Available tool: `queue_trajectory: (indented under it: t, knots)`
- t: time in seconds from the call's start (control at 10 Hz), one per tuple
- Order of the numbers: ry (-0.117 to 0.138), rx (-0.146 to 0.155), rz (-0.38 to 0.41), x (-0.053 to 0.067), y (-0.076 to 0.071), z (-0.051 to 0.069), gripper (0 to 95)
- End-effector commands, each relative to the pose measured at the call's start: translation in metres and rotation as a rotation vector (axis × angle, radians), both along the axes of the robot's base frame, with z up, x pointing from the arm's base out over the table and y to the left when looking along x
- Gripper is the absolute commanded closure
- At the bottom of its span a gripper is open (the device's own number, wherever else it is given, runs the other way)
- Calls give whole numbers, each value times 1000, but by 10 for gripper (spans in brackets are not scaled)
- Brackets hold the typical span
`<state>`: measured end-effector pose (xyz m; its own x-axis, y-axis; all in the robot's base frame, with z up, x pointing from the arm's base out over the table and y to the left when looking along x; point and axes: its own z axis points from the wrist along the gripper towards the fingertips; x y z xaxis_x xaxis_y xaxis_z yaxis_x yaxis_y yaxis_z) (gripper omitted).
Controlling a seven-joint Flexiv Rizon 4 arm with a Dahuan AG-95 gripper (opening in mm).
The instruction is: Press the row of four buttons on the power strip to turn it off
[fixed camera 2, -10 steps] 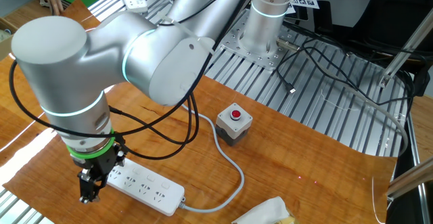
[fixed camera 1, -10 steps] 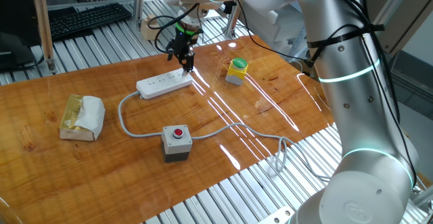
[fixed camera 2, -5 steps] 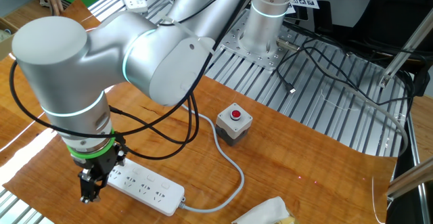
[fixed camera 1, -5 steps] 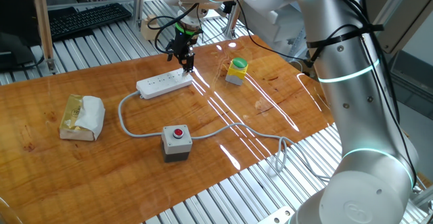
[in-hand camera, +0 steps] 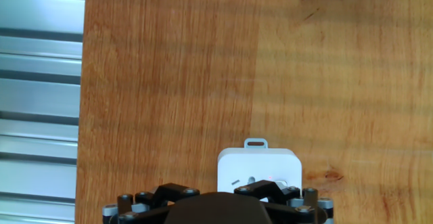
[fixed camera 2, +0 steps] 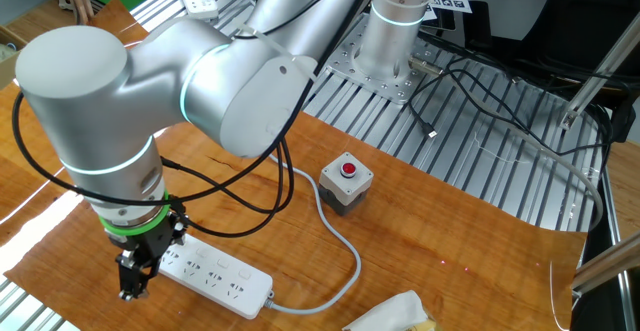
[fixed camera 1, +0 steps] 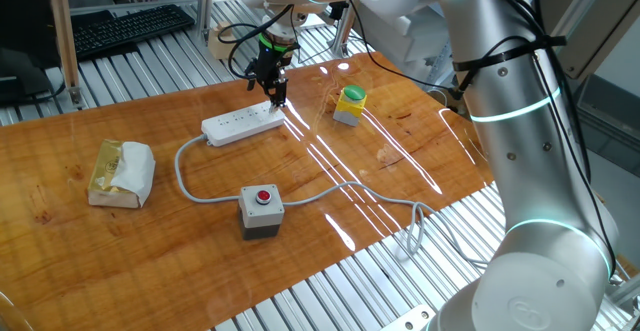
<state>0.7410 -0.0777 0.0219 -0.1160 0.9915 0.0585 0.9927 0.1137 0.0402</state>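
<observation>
While the gripper [fixed camera 1: 278, 98] is hanging spread over the power strip's [fixed camera 1: 240, 124] 3 o'clock end, its fingertips are leaving the four buttons in clear sight

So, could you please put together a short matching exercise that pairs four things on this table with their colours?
Things:
1. power strip
2. round button on the grey box
3. cap of the small button block
4. cable of the power strip

Colours:
A. red
B. grey
C. white
D. yellow-green

Pairs: 1-C, 2-A, 3-D, 4-B
</observation>
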Motion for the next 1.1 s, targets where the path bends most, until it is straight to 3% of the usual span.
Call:
queue_trajectory:
  t: [0.1, 0.8, 1.1]
  knots:
    - [1, 0, 0, 0, 0, 0, 0]
    - [10, -1, 0, 0, 2, -3, 0]
    - [5, -5, 2, 0, 6, -10, 0]
